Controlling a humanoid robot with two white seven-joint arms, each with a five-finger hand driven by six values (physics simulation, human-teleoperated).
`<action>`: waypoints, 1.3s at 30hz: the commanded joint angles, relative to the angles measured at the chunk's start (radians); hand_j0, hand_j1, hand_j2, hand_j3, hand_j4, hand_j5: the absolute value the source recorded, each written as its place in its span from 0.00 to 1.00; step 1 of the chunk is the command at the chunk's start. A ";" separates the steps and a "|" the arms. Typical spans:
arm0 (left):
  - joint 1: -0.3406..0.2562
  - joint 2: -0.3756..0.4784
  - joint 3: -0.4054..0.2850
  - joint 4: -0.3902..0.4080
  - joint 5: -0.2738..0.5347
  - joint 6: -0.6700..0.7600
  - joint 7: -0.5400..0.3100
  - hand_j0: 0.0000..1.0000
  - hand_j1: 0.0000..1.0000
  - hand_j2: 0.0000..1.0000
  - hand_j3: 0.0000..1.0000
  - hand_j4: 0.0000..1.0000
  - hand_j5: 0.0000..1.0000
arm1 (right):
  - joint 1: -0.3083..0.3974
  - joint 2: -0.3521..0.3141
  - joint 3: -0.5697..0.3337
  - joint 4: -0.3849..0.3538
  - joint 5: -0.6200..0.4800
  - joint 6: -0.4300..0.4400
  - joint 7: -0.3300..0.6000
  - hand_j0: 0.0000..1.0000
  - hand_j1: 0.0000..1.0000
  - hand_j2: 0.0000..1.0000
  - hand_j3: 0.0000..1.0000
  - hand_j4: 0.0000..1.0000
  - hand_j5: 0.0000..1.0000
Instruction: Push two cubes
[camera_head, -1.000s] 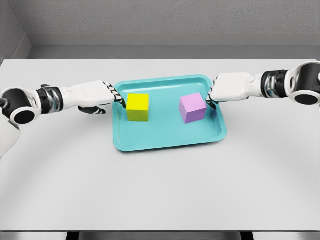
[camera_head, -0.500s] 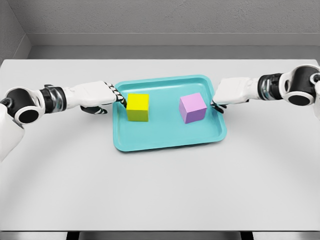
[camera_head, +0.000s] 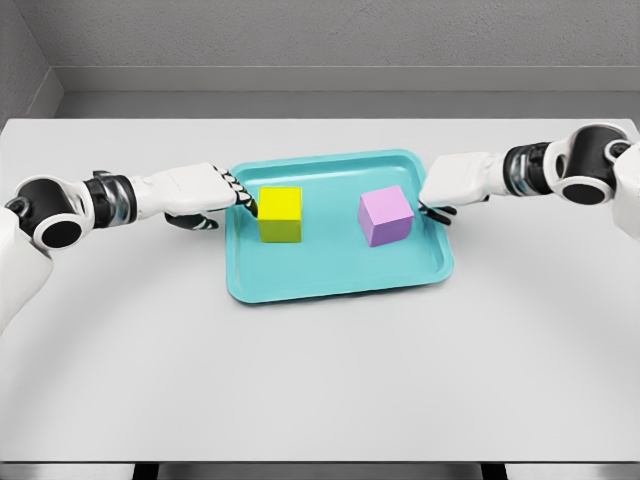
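Spanning grey-walled room, white table (camera_head: 320, 380)

Both upper arms cut off at the side edges, right hand (camera_head: 452, 187) fingertips visible over tray (camera_head: 335, 284) rim

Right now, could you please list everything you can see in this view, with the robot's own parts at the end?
tray: one, teal, at the middle of the table, holding both cubes.
yellow cube: one, yellow, in the tray's left part.
purple cube: one, light purple, in the tray's right part, apart from the yellow cube.
table: one, pale grey, filling most of the view.
wall: one, grey, behind the table.
left hand: one, white, at the tray's left rim, fingertips against the yellow cube's left side.
right hand: one, white, at the tray's right rim, clear of the purple cube.
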 joint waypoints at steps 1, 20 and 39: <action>0.000 0.007 0.000 0.000 0.003 0.001 0.000 0.71 0.71 0.71 0.71 0.71 0.71 | 0.000 0.014 0.016 0.021 -0.002 0.005 0.003 0.17 0.17 0.17 0.17 0.17 0.17; 0.011 -0.002 -0.023 -0.017 -0.005 0.001 0.000 0.71 0.71 0.71 0.71 0.71 0.71 | 0.000 0.029 0.019 0.021 -0.002 0.002 0.003 0.17 0.17 0.17 0.17 0.17 0.17; 0.002 -0.010 -0.023 -0.023 -0.006 0.001 0.003 0.71 0.71 0.71 0.71 0.71 0.71 | -0.008 0.064 0.039 0.015 -0.002 -0.001 0.003 0.17 0.17 0.17 0.17 0.17 0.17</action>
